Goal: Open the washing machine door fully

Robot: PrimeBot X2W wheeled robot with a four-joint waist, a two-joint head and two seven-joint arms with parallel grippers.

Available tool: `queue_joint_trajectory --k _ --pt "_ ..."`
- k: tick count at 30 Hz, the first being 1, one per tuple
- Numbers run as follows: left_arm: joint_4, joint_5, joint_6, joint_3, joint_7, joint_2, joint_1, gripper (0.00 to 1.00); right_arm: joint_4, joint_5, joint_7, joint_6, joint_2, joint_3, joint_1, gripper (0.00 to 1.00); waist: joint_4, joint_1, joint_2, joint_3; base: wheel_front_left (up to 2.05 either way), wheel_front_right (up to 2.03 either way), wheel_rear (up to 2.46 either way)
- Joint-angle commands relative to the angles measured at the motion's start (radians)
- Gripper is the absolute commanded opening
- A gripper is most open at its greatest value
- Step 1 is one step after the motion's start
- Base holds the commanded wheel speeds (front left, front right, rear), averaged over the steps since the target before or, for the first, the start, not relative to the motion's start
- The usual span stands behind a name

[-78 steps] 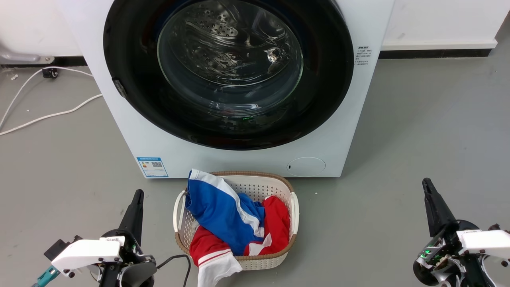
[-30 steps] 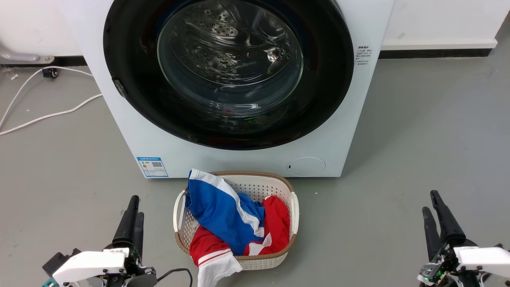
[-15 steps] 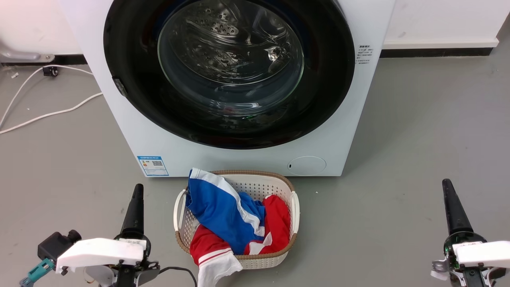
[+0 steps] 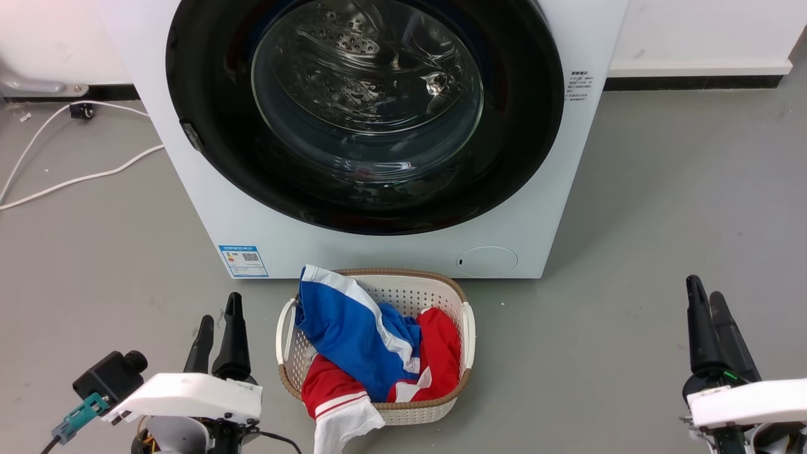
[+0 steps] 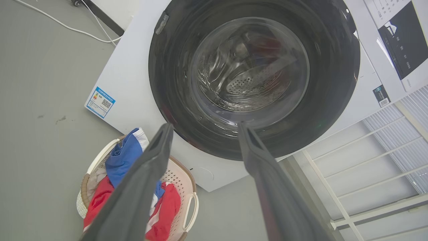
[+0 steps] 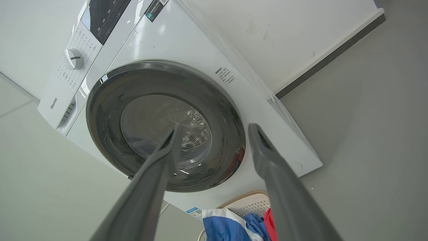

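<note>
Over the grey floor (image 4: 662,208), left pincer (image 4: 220,309) and right pincer (image 4: 703,290) now show both fingers parted (empty). The washing machine door (image 4: 365,107) sits shut.

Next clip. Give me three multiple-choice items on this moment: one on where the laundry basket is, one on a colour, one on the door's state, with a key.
1. Where does the laundry basket stand?
A. On the floor, right in front of the washing machine
B. On top of the machine
C. Inside the drum

2. What colour is the sticker low on the machine's front?
A. Yellow
B. Blue
C. Green

3. What state is the washing machine door in?
A. Swung fully open
B. Taken off
C. Shut against the front

Key:
1 A: the basket sits on the grey floor just before the machine's white front.
2 B: the sticker is blue with white print.
3 C: the black door ring lies flush on the front in the head view and both wrist views.
</note>
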Motion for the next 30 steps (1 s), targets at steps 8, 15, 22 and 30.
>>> queue_joint_trajectory --k 8,15,22,30 --pt "-0.041 0.129 0.039 -0.058 -0.033 0.04 -0.003 1.0 -0.042 -0.174 -0.034 0.001 -0.003 0.015 0.02 1.0 0.001 0.0 0.0 0.0 0.0 0.0 0.0" --pt "-0.062 0.203 0.056 -0.095 -0.055 0.053 0.002 1.0 -0.049 -0.275 -0.056 0.002 -0.003 0.024 0.038 1.0 0.002 0.0 0.0 0.0 0.0 0.0 0.0" --pt "-0.079 0.277 0.066 -0.121 -0.075 0.063 0.014 1.0 -0.058 -0.359 -0.076 0.002 -0.003 0.025 0.053 1.0 0.003 0.0 0.0 0.0 0.0 0.0 0.0" --pt "-0.093 0.358 0.069 -0.139 -0.097 0.065 0.026 1.0 -0.074 -0.431 -0.098 0.002 -0.003 0.025 0.068 1.0 0.005 0.0 0.0 -0.001 0.0 0.0 0.0"
